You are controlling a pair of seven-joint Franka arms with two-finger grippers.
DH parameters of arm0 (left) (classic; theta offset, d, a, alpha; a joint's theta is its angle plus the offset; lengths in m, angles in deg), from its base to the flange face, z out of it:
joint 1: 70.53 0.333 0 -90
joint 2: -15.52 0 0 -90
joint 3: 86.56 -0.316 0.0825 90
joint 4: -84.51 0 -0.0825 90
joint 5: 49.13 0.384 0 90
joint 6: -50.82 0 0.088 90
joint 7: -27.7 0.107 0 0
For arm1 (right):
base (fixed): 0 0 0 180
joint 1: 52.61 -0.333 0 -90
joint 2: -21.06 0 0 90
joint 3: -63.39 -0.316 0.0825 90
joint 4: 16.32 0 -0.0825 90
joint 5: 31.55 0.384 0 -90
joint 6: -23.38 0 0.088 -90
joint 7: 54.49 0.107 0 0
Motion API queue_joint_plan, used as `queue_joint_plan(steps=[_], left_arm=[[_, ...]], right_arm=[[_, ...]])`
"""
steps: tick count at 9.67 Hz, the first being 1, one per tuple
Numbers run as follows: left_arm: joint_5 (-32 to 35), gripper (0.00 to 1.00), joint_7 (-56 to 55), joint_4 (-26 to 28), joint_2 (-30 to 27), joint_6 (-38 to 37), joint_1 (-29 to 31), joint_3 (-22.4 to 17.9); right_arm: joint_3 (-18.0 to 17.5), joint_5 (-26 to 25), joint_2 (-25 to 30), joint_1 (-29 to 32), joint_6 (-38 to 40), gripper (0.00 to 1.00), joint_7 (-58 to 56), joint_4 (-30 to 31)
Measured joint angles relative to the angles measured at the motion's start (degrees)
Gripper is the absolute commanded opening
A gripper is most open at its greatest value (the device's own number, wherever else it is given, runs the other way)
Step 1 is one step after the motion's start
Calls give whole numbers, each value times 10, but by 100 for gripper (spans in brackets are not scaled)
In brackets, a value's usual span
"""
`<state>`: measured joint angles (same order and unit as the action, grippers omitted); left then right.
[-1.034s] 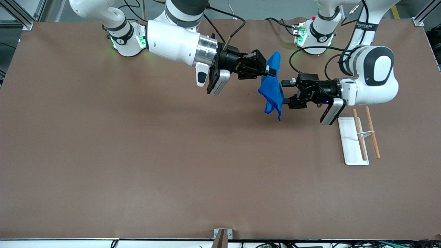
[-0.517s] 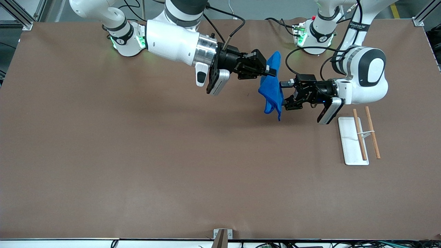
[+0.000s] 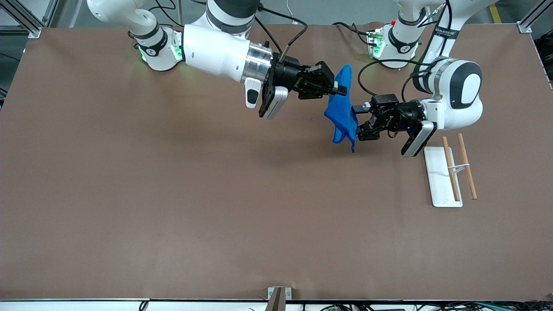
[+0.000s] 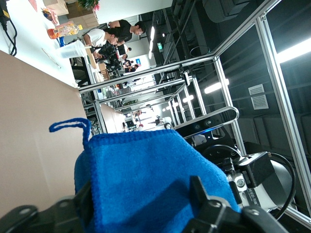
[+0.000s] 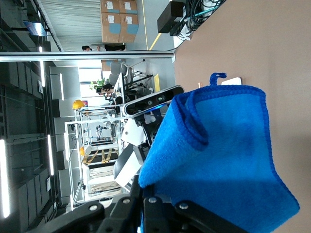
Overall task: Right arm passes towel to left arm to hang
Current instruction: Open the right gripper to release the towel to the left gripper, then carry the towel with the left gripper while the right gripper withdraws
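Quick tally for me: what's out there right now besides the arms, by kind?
Towel: 1, blue, held over the table by the right hand, with the left hand at its edge.
Towel rack: 1, with a white base.
The 2 brown rods are part of the rack, raised over its base.
Total: 2.

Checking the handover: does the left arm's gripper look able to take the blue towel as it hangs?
Probably yes: the left gripper is open around the hanging blue cloth towel, which the right gripper holds shut, nothing between.
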<state>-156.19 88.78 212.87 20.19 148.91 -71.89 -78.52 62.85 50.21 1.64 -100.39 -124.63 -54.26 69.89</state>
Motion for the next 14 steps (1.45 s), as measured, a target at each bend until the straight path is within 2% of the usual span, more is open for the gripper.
queue_joint_plan(steps=[2,6,7,8,11,13,14], left_arm=[[0,3,0,1,-1,0,0,0],[0,2,-1,1,-6,0,1,0],[0,2,-1,1,-7,0,1,-1],[0,2,-3,1,-7,0,2,-1],[14,0,-12,1,-8,0,5,-2],[87,0,-48,-4,-13,1,13,-5],[141,0,-87,-14,-18,8,18,-8]], right_arm=[[0,0,0,0,0,0,0,0],[0,0,0,0,0,1,0,-2],[0,0,0,0,0,56,0,-3],[1,0,0,0,0,100,0,-3],[11,0,0,9,-2,100,1,-2],[18,-27,0,44,-3,100,0,15],[20,-65,1,72,5,100,1,29]])
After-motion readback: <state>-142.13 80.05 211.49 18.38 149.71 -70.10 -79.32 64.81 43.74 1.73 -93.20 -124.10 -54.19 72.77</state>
